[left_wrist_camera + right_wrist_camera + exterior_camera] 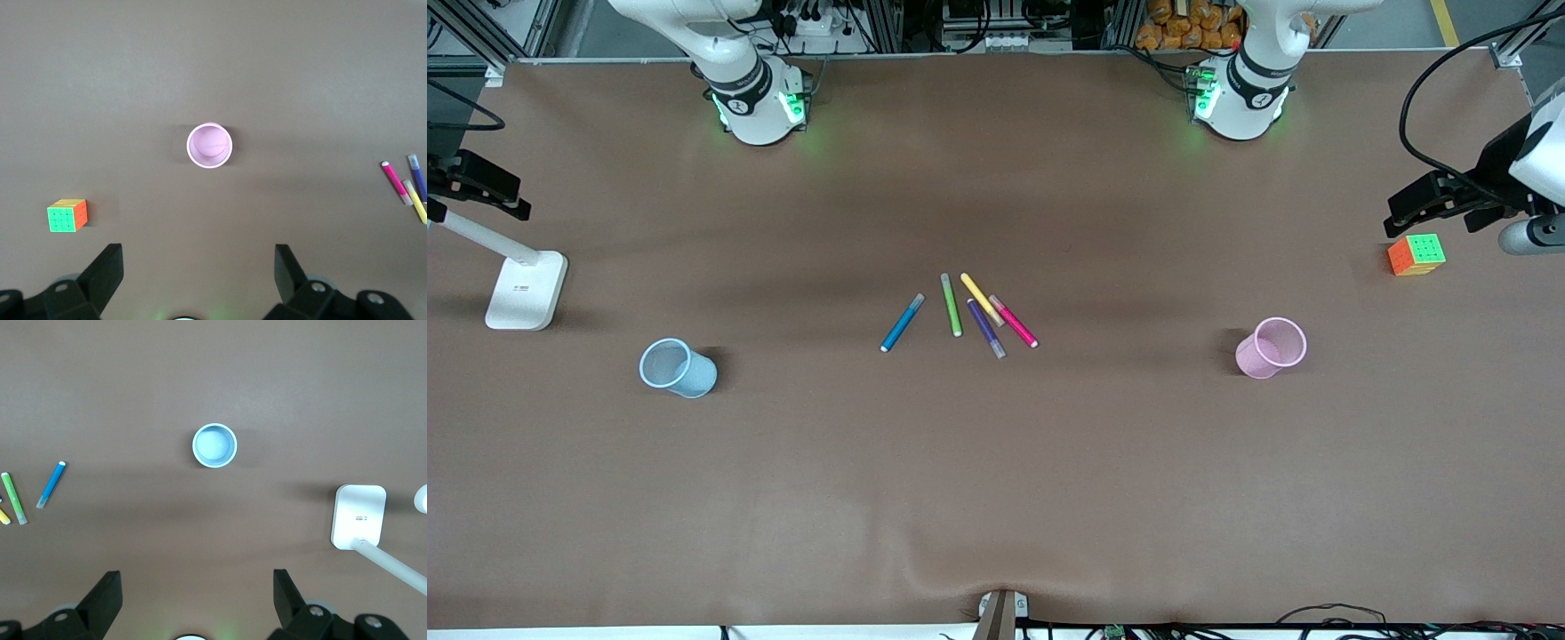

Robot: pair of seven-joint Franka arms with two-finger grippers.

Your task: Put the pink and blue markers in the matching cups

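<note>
The blue marker [903,323] and the pink marker [1014,321] lie at the outer ends of a fan of markers at mid-table. The light blue cup [678,367] stands upright toward the right arm's end. The pale pink cup [1272,348] stands upright toward the left arm's end. Both arms rise out of the top of the front view. My left gripper [198,250] hangs high over the table, open and holding nothing, looking down into the pink cup [209,145]. My right gripper [197,575] is likewise open and holding nothing, high above the blue cup [215,445].
Green [951,305], yellow [981,299] and purple [986,329] markers lie between the blue and pink ones. A colour cube [1416,254] sits by the edge at the left arm's end, under a black device [1449,200]. A white lamp base [527,289] stands at the right arm's end.
</note>
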